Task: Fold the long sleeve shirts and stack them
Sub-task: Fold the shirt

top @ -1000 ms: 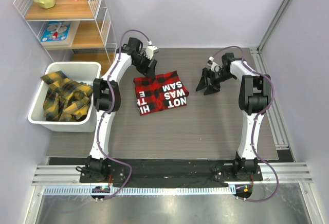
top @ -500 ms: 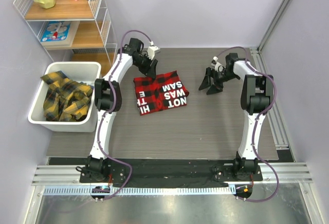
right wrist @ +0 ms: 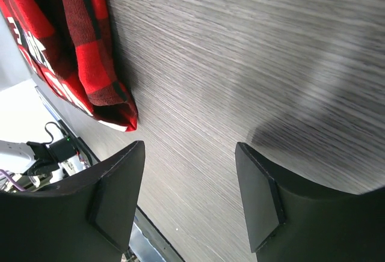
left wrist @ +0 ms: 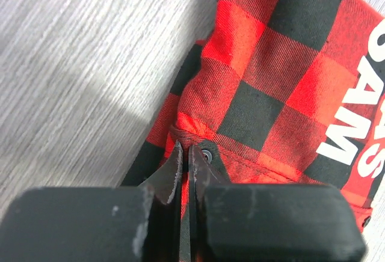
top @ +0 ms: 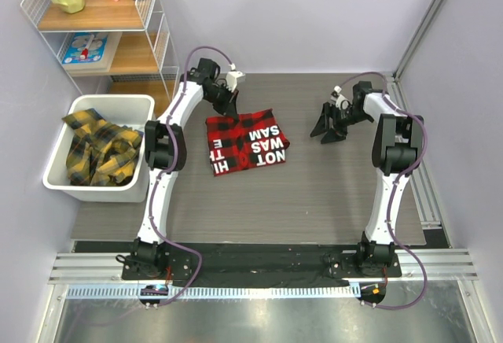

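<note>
Red shirt (top: 246, 142) folded on table (top: 314, 193); yellow shirts (top: 98, 150) in bin (top: 110, 101) unfolded, no stack yet. Left fingers (left wrist: 171, 172) together at red hem; right fingers (right wrist: 114, 196) apart, empty.

Bare grey wood-grain desk (top: 330, 193) lies open between the folded red-and-black checked shirt (top: 245, 142) and the right gripper (top: 326, 132) (jaws spread above it), while the white plastic bin (top: 98, 189) and wire shelf rack (top: 86, 17) crowd the left edge.
</note>
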`<state>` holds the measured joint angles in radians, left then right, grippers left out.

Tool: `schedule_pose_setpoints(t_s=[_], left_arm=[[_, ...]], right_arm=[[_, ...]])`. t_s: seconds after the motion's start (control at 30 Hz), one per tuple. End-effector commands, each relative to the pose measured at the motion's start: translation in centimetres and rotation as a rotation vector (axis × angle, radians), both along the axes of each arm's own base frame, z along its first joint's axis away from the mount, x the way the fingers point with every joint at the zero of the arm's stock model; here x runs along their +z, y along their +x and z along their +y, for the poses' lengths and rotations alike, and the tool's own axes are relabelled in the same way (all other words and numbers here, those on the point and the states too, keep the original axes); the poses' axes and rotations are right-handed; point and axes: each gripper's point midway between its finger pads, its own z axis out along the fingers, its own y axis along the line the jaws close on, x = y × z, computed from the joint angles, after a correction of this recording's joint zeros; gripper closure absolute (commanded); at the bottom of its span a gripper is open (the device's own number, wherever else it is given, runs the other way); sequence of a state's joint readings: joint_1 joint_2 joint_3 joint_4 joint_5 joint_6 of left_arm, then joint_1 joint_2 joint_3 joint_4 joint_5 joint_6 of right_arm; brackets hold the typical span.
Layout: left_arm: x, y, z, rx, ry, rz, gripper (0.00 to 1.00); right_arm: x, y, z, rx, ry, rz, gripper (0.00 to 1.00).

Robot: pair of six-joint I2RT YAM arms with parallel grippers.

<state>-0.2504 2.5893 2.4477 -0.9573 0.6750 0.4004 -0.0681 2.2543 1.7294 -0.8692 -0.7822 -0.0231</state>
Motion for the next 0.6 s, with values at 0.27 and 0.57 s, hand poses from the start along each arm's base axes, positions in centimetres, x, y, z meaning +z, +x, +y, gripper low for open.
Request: schedule_pose_setpoints(t_s=[0.27, 0.57], left_arm=[[11.0, -13.6, -3.9, -0.298, -0.008, -0.034, 1.0], [10.1, -31.9, -6.4, -0.552, 0.02, 0.081, 1.0]], right_arm=[[4.3, -0.1, -2.6, -0.013, -0.035, -0.106, 0.34], [5.3, -2.5, -3.5, 0.057, -0.066, -0.111, 0.36]])
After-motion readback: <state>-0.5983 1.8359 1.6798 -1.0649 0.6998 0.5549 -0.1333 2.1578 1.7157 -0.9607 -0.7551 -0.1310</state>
